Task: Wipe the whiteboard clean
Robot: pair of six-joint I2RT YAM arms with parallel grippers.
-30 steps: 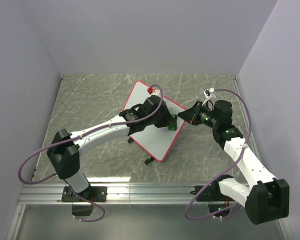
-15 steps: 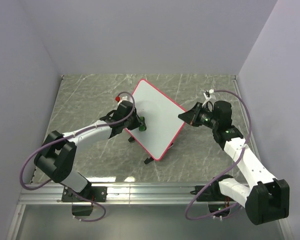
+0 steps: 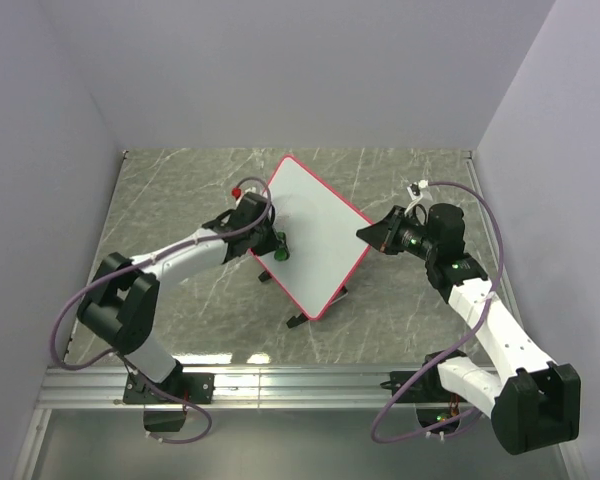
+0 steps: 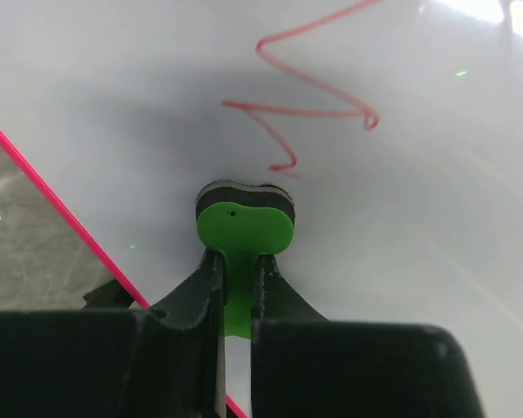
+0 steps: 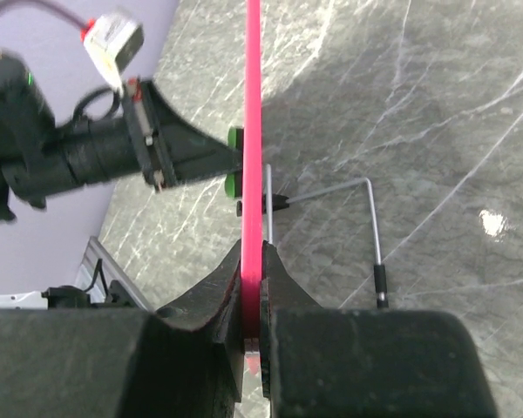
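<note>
The whiteboard (image 3: 315,232), white with a thin pink-red frame, stands tilted on wire feet in the middle of the table. My right gripper (image 3: 368,234) is shut on its right edge; the right wrist view shows the pink frame (image 5: 254,131) edge-on between the jaws (image 5: 254,261). My left gripper (image 3: 270,243) is shut on the green eraser (image 3: 280,247) and presses it against the board's left part. In the left wrist view the eraser (image 4: 244,228) sits just below a red scribble (image 4: 309,100) on the white surface (image 4: 436,200).
The grey marbled table (image 3: 180,200) is walled at the left, back and right. The board's wire stand (image 5: 370,218) and black feet (image 3: 296,321) rest on the table. An aluminium rail (image 3: 300,385) runs along the near edge by the arm bases.
My left gripper with the eraser swept from the board's right side to its left side, coming down as it went. My right gripper stayed clamped on the board's right edge.
</note>
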